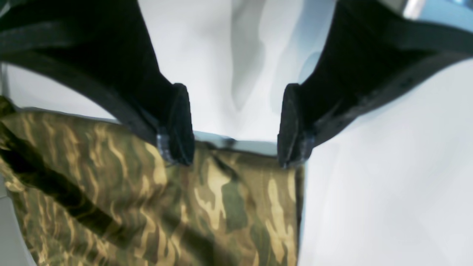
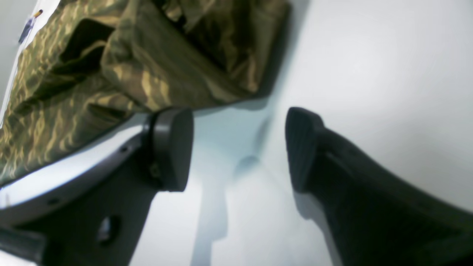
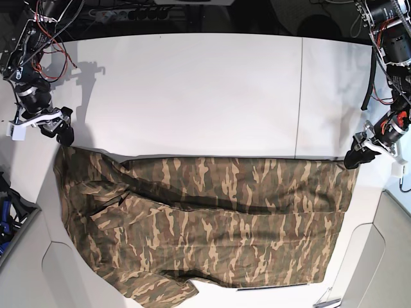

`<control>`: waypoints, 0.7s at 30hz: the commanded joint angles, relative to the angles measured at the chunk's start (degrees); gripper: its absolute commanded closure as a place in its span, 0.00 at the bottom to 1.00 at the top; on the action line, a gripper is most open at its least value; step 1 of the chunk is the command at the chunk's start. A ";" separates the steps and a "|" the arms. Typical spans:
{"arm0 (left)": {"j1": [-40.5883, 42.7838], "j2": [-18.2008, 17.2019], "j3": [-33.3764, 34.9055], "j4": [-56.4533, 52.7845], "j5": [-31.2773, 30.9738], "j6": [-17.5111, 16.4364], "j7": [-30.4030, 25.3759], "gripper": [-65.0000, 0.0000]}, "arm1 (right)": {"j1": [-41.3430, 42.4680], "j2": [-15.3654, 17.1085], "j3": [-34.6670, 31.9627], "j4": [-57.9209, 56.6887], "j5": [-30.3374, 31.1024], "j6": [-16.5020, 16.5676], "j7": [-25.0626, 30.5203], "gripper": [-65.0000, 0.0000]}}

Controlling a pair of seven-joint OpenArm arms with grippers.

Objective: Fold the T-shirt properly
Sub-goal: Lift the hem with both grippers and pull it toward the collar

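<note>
The camouflage T-shirt (image 3: 212,224) lies spread across the near half of the white table (image 3: 192,90), wrinkled and bunched along its left side. My left gripper (image 3: 357,156) is at the shirt's upper right corner. In the left wrist view it (image 1: 236,160) is open and empty, with its fingertips (image 1: 181,147) just above the edge of the cloth (image 1: 147,207). My right gripper (image 3: 58,131) is at the shirt's upper left corner. In the right wrist view it (image 2: 236,147) is open and empty over bare table, beside the rumpled cloth (image 2: 111,66).
A seam (image 3: 299,96) runs front to back through the table on the right. Cables and equipment lie off the table's left side. Grey-white panels (image 3: 26,256) flank the table's near corners.
</note>
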 commanded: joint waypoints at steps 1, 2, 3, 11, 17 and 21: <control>-0.92 -0.79 -0.28 0.81 -0.33 -0.52 -1.62 0.40 | 0.63 0.81 -0.04 0.31 0.52 0.04 2.23 0.40; -0.92 -0.57 -0.28 0.76 0.11 -0.52 -2.01 0.40 | 0.63 0.81 -0.13 -0.28 0.33 0.04 2.89 0.40; -0.92 -0.44 -0.28 0.68 0.57 -0.52 -2.43 0.40 | 0.66 0.81 -0.13 -0.83 0.17 0.07 3.52 0.40; -0.94 -0.37 -0.28 -1.49 2.93 -0.13 -8.00 0.40 | 2.82 0.81 -0.17 -5.09 0.15 0.07 4.02 0.40; -1.20 0.15 -0.28 -6.01 3.85 -0.13 -10.54 0.40 | 6.38 0.79 -0.17 -11.30 0.15 0.17 4.02 0.40; -1.25 1.42 -0.28 -7.19 5.03 -0.13 -12.52 0.40 | 9.05 0.79 -0.17 -14.71 0.15 0.35 4.02 0.40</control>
